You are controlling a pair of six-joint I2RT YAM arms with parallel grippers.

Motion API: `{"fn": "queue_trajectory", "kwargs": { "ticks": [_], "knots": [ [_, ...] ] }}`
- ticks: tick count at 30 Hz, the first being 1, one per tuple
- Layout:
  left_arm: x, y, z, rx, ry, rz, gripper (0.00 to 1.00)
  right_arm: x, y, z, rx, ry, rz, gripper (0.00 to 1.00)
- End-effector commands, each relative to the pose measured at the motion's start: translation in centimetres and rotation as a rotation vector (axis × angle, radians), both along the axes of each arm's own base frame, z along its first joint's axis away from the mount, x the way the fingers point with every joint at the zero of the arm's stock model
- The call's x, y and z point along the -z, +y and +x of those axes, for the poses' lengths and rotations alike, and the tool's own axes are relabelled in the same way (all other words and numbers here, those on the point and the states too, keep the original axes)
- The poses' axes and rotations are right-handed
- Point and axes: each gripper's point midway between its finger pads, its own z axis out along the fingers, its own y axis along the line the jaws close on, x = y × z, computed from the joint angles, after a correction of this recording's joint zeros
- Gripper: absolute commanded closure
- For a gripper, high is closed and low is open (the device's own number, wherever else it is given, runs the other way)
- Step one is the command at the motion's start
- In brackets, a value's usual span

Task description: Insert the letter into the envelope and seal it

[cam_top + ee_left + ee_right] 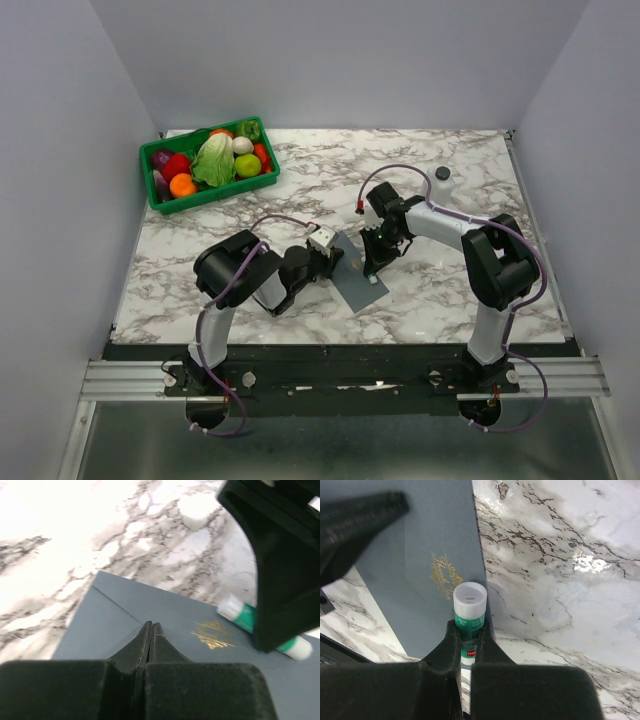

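The slate-grey envelope lies flat on the marble table between the two arms, with a gold emblem on its upper face. My left gripper is shut with nothing between its fingers, its tips down at the envelope by a diagonal seam. My right gripper is shut on a green glue stick with a white end, held over the right edge of the envelope. From the left wrist view, the glue stick shows just above the paper. The letter is hidden or out of view.
A green basket of toy vegetables stands at the back left. A small white object sits on the table behind the right arm. In the right wrist view, the left gripper shows over the envelope's far corner.
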Motion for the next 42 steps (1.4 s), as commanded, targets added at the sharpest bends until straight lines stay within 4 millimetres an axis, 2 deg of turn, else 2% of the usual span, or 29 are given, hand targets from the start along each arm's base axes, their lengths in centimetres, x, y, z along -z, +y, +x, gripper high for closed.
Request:
{"fn": "queue_trajectory", "kwargs": {
  "ticks": [1, 6, 12, 16, 25, 30, 35, 39, 42],
  "knots": [
    [-0.6, 0.4, 1.7, -0.029, -0.021, 0.052, 1.0, 3.0, -1.1, -0.7, -0.003, 0.019, -0.061, 0.99],
    [-0.3, -0.2, 1.1, 0.022, -0.006, 0.062, 1.0, 3.1, -1.1, -0.7, -0.003, 0.019, -0.061, 0.99],
    [0.2, -1.2, -1.3, 0.077, 0.025, 0.045, 1.0, 3.1, -1.1, -0.7, -0.002, 0.021, -0.06, 0.99],
    [0.7, -0.9, -2.2, 0.067, 0.047, 0.049, 1.0, 3.1, -1.0, -0.6, -0.002, 0.019, -0.059, 0.99],
    [1.4, -1.7, -4.7, 0.11, 0.094, 0.05, 1.0, 3.2, -1.0, -0.7, 0.002, 0.019, -0.06, 0.99],
    [1.5, -3.1, -6.6, 0.145, 0.114, 0.037, 1.0, 3.2, -1.0, -0.7, 0.005, 0.022, -0.059, 0.99],
    [1.7, -4.2, -7.3, 0.157, 0.124, 0.045, 1.0, 3.1, -1.0, -0.7, 0.005, 0.018, -0.059, 0.99],
    [1.9, -4.0, -7.0, 0.138, 0.129, 0.059, 1.0, 3.2, -1.1, -0.7, 0.005, 0.018, -0.059, 0.99],
    [1.7, -3.0, -6.0, 0.084, 0.132, 0.056, 1.0, 3.1, -1.1, -0.7, 0.008, 0.018, -0.058, 0.99]
  ]
}}
